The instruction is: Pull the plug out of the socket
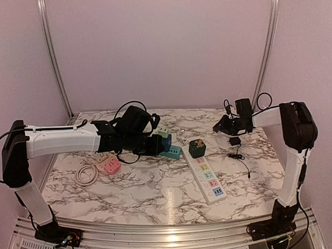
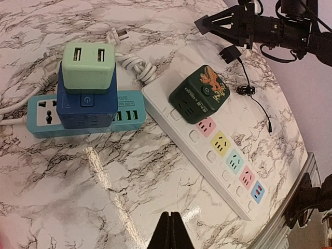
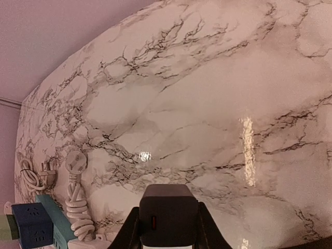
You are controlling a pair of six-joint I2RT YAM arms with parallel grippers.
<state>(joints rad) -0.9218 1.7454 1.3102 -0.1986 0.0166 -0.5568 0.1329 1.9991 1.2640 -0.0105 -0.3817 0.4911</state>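
With the left end effector clenched and the right end effector's grip unclear, yanking the green cube plug risked lifting its unpinned strip.

I'm seeing soft, rather dim light with a pink cast, falling from above. The polished marble surface throws back white streaks of glare near its front edge in the top view and in both wrist views, while shadows under the white power strip are faint and close. Both wrist views bow the surface hard toward their edges, the left pincer is a black silhouette without detail, and the dark block nearest the right wrist lens looks soft.
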